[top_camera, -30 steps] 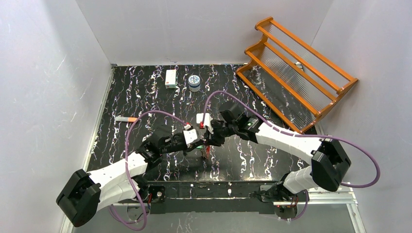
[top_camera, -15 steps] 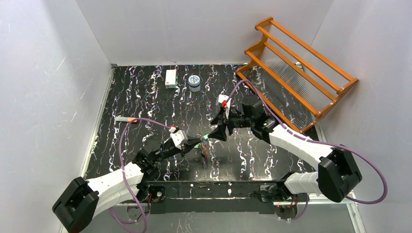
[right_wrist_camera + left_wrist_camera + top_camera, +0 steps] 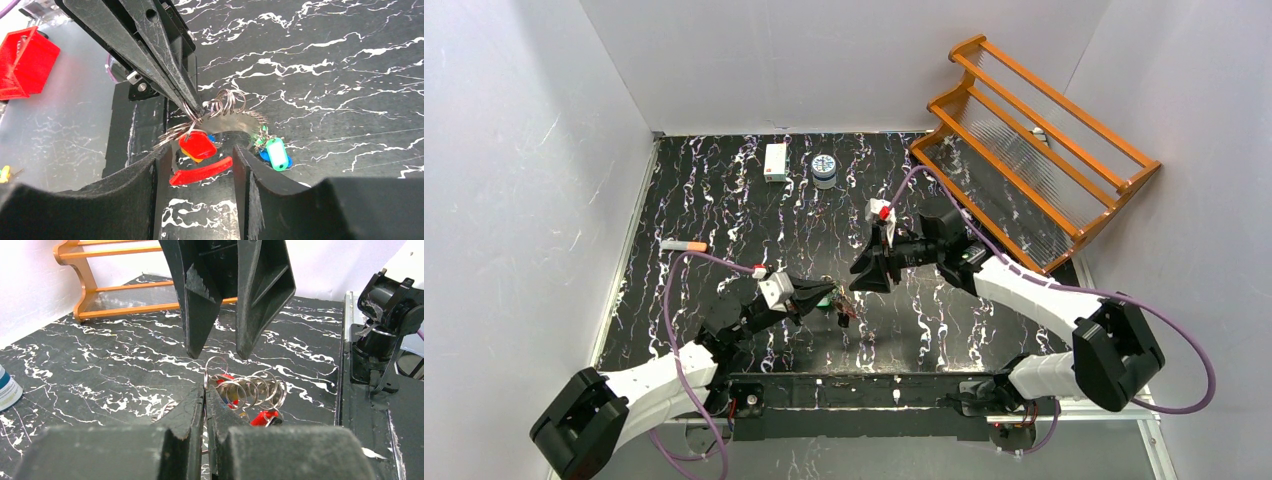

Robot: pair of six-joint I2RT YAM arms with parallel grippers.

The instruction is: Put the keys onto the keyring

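The keyring is a thin silver ring pinched between the shut fingers of my left gripper, well above the black marbled table. Several more silver rings and red tags hang from it. In the top view my left gripper holds this bunch at the table's near middle. My right gripper is open and empty, just beyond the bunch. In the right wrist view my right gripper points at the keys' red tag, a red strip and a green tag.
An orange wooden rack stands at the back right. A white box and a small blue-and-white can sit at the back. An orange-capped marker lies at the left. The arm bases line the near edge.
The two grippers were together over the keys. The right gripper has risen and opened. The left gripper has risen with the ring.
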